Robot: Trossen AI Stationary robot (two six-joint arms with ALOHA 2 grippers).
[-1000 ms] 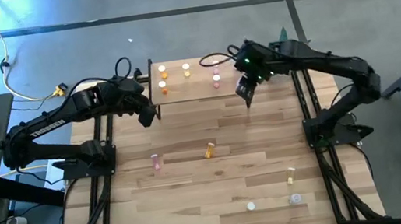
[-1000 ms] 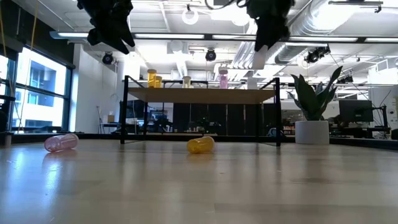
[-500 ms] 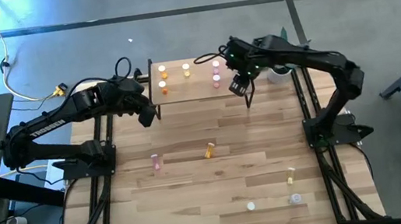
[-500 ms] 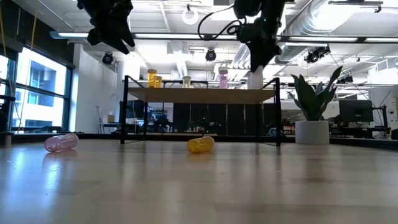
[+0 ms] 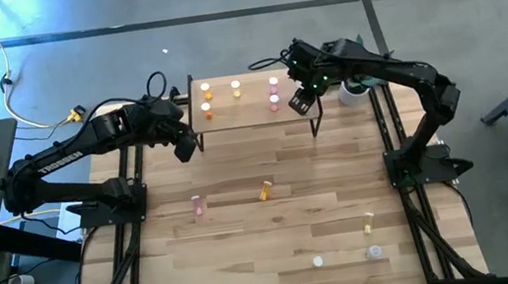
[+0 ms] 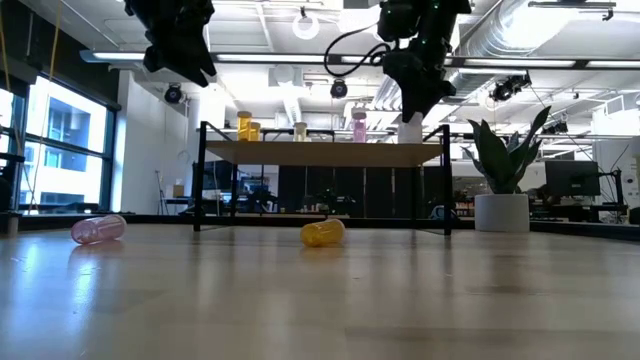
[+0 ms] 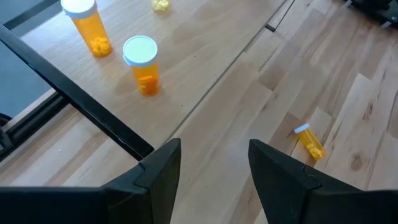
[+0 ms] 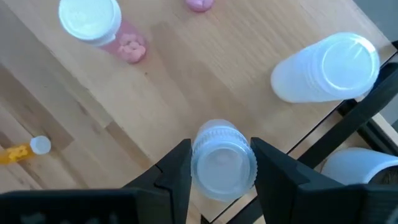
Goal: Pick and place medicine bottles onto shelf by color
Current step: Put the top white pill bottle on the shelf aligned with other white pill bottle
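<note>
Right gripper over the right end of the shelf, fingers clamped on a clear bottle, white cap facing the wrist camera. Just past it on the shelf: another clear bottle standing, and a pink bottle standing.

Left gripper hangs off the shelf's left end, above the table; fingers apart, nothing between them. Two orange bottles upright on the shelf near that end.

On the table, lying down: a pink one, a yellow one. More bottles near the right front corner.
</note>
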